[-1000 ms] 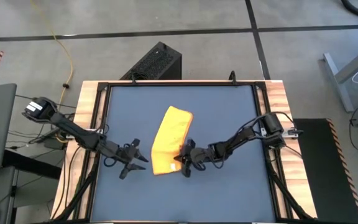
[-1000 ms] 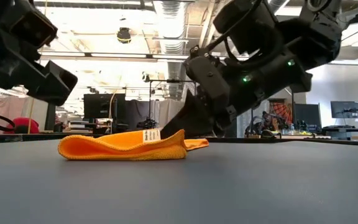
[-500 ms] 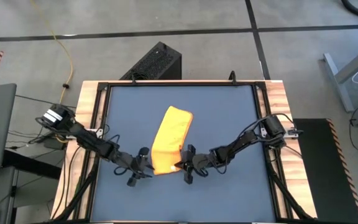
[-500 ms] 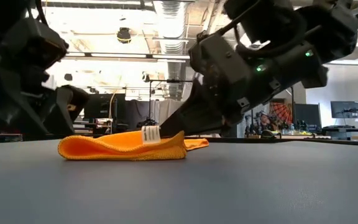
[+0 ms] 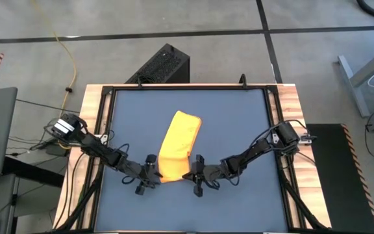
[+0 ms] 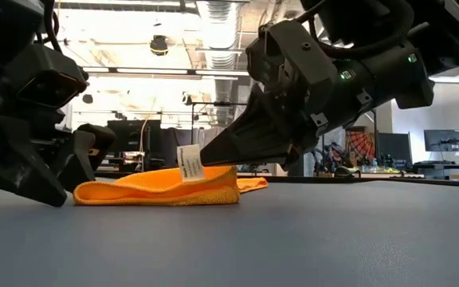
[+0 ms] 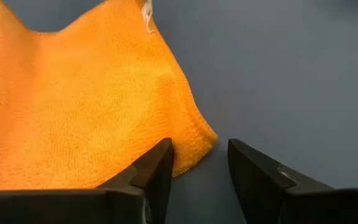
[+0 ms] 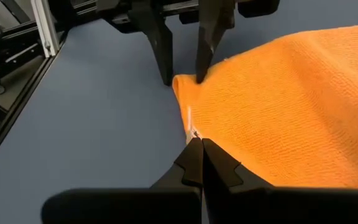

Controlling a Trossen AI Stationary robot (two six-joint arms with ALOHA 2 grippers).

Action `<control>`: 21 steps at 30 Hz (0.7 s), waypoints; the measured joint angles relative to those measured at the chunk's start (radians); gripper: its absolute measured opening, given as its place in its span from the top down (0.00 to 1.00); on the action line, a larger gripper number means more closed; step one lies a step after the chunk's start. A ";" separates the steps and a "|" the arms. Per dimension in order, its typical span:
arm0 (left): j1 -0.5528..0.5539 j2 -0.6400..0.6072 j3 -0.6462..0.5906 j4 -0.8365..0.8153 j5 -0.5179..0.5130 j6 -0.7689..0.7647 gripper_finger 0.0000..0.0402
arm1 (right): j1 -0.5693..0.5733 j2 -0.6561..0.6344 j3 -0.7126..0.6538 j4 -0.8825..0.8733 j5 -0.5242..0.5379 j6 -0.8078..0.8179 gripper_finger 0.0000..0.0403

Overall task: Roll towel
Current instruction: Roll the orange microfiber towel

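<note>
The yellow towel point(image 5: 177, 146) lies folded into a long strip on the dark blue tabletop point(image 5: 239, 117), slanting from far right to near left. Its white tag point(image 6: 188, 162) stands up at the near end. My right gripper point(image 8: 197, 144) is shut at the towel's near edge by the tag, low over the table. My left gripper point(image 7: 197, 155) is open at the towel's near left corner point(image 7: 194, 146), one finger over the cloth and the other on the bare table side. Both grippers face each other across the near end in the high view, the left point(image 5: 154, 175) and the right point(image 5: 188, 175). My right gripper holds nothing; its shut fingertips are at the towel's near edge right beside the white tag point(image 8: 191, 124). The fingers come in low, slanting from the table's right side. The edge is raised a little there; the rest of the towel lies on the table. My left gripper: one fingertip point(image 7: 160, 158) stands at the corner's edge, and I cannot tell whether it touches the cloth.
A black frame point(image 5: 106, 130) and wooden boards border the tabletop on the left and right. A dark box point(image 5: 161, 65) stands on the floor beyond the far edge. Bare tabletop lies to either side of the towel and near the front edge.
My left gripper has gone toward the table's right and near edges and come down to the towel's near left corner. My right gripper has gone a little toward the near edge along the towel's side. The tag and the edge beside it have risen slightly; the rest of the towel has stayed put.
</note>
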 joint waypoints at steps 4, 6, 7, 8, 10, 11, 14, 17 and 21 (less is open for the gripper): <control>0.002 0.000 0.000 -0.022 -0.001 -0.001 0.76 | 0.005 -0.031 0.000 -0.005 0.000 -0.010 0.95; 0.006 0.000 0.000 -0.031 0.000 -0.002 0.84 | 0.008 -0.058 0.000 -0.007 0.000 -0.043 0.95; 0.009 0.000 0.000 -0.033 0.007 -0.005 0.89 | 0.010 -0.073 0.000 -0.008 0.000 -0.059 0.95; 0.011 0.000 0.000 -0.032 0.020 -0.008 0.94 | 0.012 -0.088 0.000 -0.013 0.001 -0.078 0.95; 0.017 -0.002 0.000 -0.023 0.055 -0.018 0.98 | 0.014 -0.124 0.000 -0.038 0.001 -0.115 0.95; 0.019 -0.010 0.000 -0.024 0.065 -0.018 0.98 | 0.013 -0.139 0.001 -0.053 0.002 -0.129 0.95; 0.019 -0.046 0.000 -0.033 0.085 -0.019 1.00 | 0.013 -0.183 0.002 -0.127 0.026 -0.140 0.95; 0.016 -0.098 -0.002 -0.070 0.123 -0.018 1.00 | 0.013 -0.210 0.002 -0.182 0.031 -0.140 0.95; 0.016 -0.175 -0.001 -0.133 0.180 -0.015 1.00 | 0.021 -0.211 0.002 -0.190 0.029 -0.140 0.95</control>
